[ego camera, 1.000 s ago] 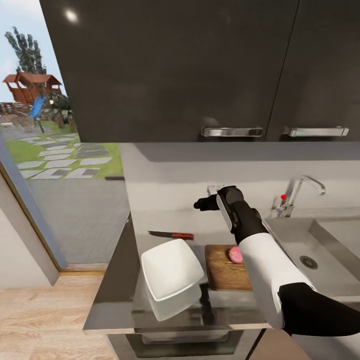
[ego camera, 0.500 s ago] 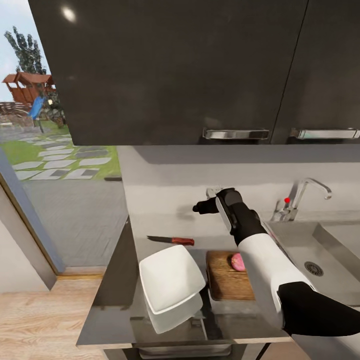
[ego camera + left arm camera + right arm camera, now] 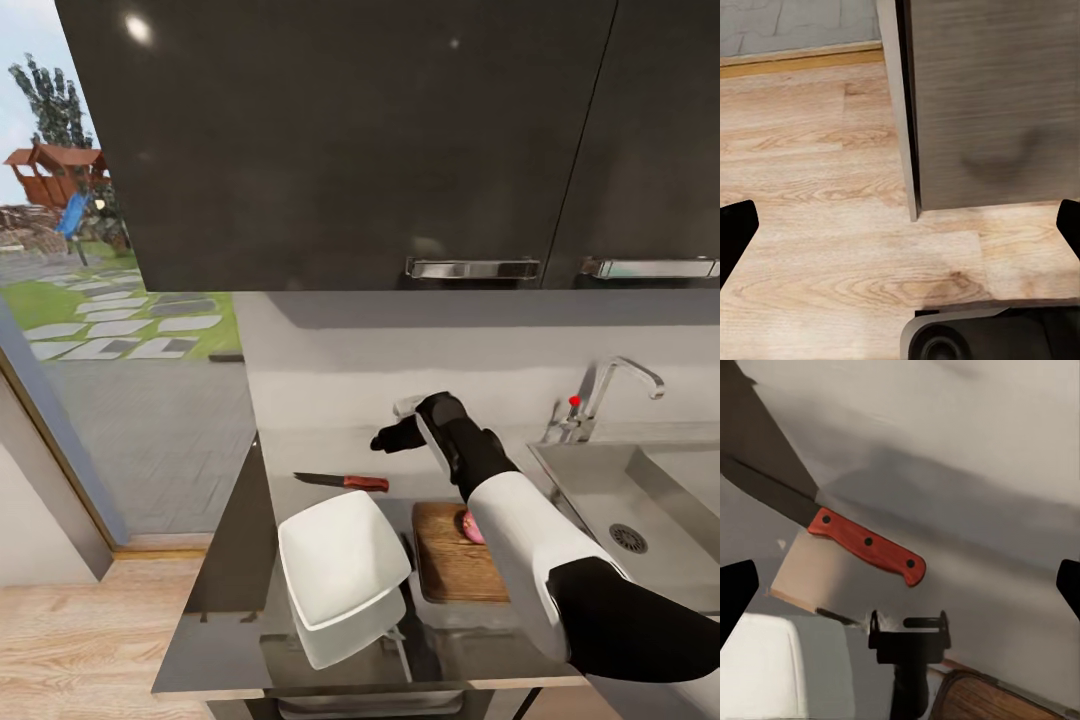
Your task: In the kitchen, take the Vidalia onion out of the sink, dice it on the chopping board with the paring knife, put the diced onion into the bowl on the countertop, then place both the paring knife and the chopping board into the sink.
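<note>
Your left gripper (image 3: 900,225) hangs low beside the cabinets, its dark fingertips at the two edges of the left wrist view with only wooden floor and a grey cabinet side between them, so its jaws stand wide apart and carry nothing. On the worktop (image 3: 230,560), nearest you, sits the white bowl (image 3: 342,562), and just beside it, toward the sink, lies the chopping board (image 3: 455,555) with the Vidalia onion (image 3: 470,525) resting on its far part, half hidden by your right forearm. The onion is already out of the sink (image 3: 640,500) and on the board, so the step in hand looks like fetching the paring knife (image 3: 345,482), which lies flat on the worktop past the bowl, handle toward the board. Your right gripper (image 3: 392,437) hovers above and slightly beyond the knife's handle end, well clear of it. In the right wrist view the red-orange handle (image 3: 866,545) lies between the fingertips, which sit at the frame's far edges, so those jaws are fully spread and empty. The next move calls for bringing the gripper down over the handle, squaring the jaws across it, and closing on the handle rather than the blade.
</note>
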